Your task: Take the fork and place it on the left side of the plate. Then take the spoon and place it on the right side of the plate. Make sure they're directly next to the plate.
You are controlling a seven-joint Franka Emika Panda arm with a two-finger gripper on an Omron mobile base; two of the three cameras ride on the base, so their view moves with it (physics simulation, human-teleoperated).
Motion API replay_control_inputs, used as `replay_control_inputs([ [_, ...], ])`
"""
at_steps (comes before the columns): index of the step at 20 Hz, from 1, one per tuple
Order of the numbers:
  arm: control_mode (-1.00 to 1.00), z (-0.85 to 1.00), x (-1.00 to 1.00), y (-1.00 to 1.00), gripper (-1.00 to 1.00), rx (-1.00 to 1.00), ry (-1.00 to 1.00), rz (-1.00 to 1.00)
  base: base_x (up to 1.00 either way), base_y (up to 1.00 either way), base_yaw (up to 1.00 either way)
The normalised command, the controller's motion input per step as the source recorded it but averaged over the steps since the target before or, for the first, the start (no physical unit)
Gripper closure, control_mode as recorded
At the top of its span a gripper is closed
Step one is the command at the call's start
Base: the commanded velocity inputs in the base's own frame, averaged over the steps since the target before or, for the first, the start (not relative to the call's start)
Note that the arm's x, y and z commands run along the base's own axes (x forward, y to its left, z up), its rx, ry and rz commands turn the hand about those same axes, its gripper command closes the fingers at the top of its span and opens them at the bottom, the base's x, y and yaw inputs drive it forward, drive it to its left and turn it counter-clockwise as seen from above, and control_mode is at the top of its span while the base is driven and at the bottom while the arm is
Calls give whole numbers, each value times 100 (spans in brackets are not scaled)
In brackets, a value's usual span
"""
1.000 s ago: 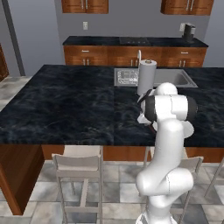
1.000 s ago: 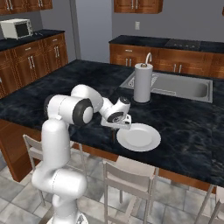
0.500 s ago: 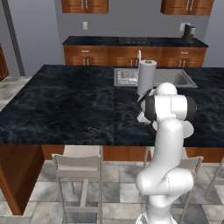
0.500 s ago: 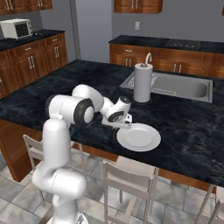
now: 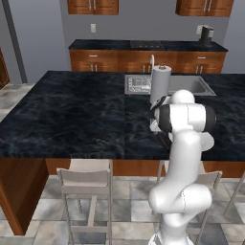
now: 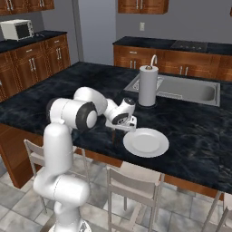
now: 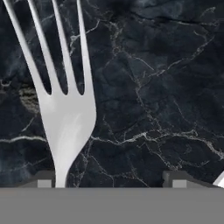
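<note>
The fork [image 7: 65, 109] lies flat on the dark marble counter, its silver tines pointing to the top of the hand view and its neck running down beside the left fingertip [image 7: 43, 178]. My gripper [image 7: 109, 179] hovers low over it, open, with the fingertips wide apart and nothing pinched. From the right base view, the gripper [image 6: 129, 130] sits at the left rim of the white plate [image 6: 146, 142]. A sliver of the plate's rim [image 7: 221, 179] shows at the lower right of the hand view. The spoon is out of view.
A paper towel roll [image 6: 147, 86] stands behind the plate next to the sink [image 6: 186, 90]. Stools [image 6: 133, 183] line the counter's near edge. More dark counter spreads to the left [image 5: 72, 110].
The arm holds the same pose beside the plate. The fingers now stand apart, with the fork lying free on the counter.
</note>
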Motion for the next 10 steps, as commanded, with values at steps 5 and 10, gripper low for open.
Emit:
replay_control_inputs([
  [5, -100, 57, -8, 0, -100, 0, 0, 0, 0, 0, 0],
  [10, -100, 45, -14, 0, -100, 0, 0, 0, 0, 0, 0],
])
